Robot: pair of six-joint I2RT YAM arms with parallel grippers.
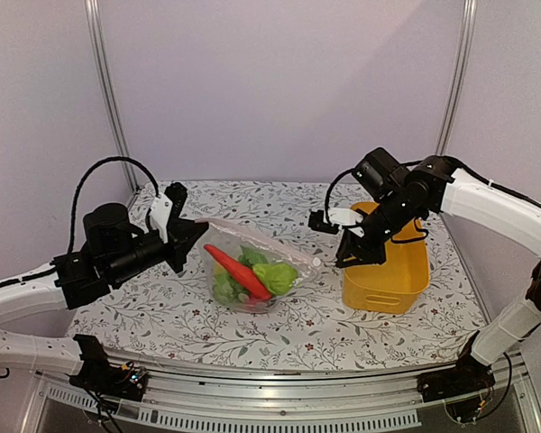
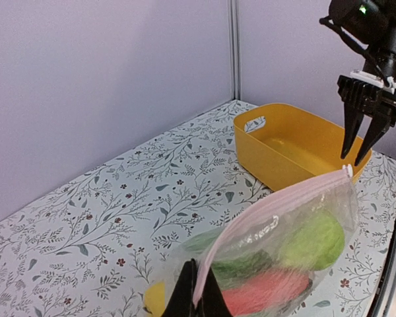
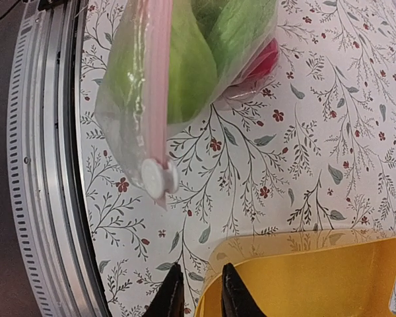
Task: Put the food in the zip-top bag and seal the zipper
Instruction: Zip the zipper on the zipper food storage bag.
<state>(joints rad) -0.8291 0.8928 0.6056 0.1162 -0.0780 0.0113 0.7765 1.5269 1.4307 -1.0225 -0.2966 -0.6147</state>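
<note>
Floral tabletop, pale walls, zip-top bag

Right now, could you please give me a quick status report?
Left gripper shut on zipper end of zip-top bag. Right gripper open, clear of slider, above yellow basket rim. Food inside bag. Nothing in the way.

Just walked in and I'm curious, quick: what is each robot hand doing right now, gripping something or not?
Left hand: closed, pinching the zip-top bag by its zipper.
Right hand: slightly open, holding nothing, apart from the bag.
</note>
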